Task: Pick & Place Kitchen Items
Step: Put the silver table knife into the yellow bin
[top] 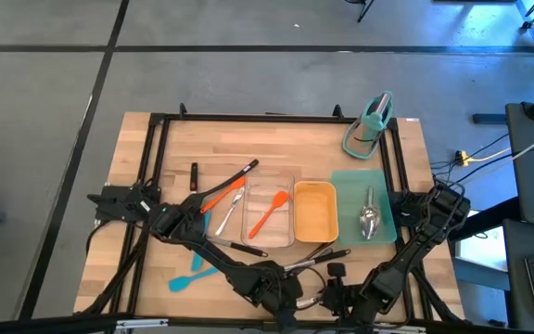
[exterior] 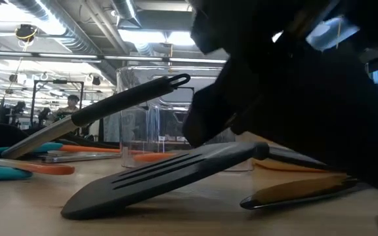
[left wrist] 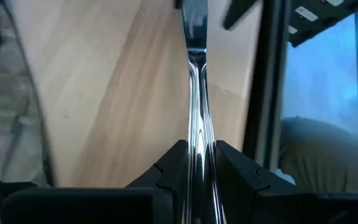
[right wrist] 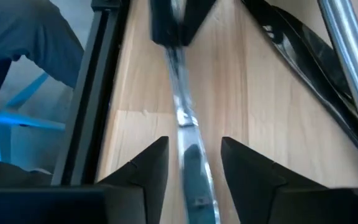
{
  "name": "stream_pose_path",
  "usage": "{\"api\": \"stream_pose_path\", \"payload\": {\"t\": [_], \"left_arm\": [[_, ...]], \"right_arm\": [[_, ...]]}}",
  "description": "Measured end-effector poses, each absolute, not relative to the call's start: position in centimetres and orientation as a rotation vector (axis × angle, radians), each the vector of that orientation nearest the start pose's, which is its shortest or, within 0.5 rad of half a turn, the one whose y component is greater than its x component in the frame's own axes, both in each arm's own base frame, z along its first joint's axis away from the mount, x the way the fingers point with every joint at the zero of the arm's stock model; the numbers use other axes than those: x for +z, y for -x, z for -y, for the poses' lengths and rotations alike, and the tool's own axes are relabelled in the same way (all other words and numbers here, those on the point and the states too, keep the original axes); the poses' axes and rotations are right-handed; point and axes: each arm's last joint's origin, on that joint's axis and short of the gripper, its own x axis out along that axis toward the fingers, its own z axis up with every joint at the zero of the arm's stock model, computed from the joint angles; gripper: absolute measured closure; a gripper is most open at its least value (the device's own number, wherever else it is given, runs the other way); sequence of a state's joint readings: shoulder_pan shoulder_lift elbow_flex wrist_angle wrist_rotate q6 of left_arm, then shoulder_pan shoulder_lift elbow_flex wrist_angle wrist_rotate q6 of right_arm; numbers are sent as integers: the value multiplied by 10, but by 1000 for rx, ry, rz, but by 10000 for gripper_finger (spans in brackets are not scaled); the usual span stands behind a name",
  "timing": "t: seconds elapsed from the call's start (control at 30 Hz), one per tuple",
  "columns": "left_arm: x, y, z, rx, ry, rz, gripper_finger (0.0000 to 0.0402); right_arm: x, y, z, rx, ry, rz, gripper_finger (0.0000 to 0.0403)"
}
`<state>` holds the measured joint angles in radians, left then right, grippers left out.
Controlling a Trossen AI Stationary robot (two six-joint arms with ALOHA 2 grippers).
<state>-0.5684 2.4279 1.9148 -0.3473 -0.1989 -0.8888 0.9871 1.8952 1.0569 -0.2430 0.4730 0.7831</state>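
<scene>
Two dark jointed arms with black cables, each hand with angular black fingers

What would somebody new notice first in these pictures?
Probably the handover at the table's near edge: the left gripper is shut on a shiny steel utensil, while the right gripper, facing it, has its jaws apart on either side of the same utensil. Next, the colours mid-table: an orange spatula in a clear tray, a yellow tray beside it, and a spoon on a green mat.
</scene>
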Motion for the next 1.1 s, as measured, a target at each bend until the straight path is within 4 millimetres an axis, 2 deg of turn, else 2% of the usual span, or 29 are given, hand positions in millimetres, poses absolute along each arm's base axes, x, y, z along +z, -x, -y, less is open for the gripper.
{"api": "stream_pose_path", "payload": {"t": [0.3, 0.5, 0.8, 1.1], "left_arm": [[137, -448, 275, 48, 508, -859, 359], [138, -449, 274, 49, 462, -842, 387], [140, -444, 283, 33, 338, -799, 370], [146, -436, 293, 55, 276, -751, 362]], "right_arm": [[111, -209, -294, 150, 53, -939, 222], [109, -210, -295, 135, 38, -936, 216], [109, -213, -293, 111, 5, -939, 215], [108, -222, -285, 20, -143, -960, 233]]}}
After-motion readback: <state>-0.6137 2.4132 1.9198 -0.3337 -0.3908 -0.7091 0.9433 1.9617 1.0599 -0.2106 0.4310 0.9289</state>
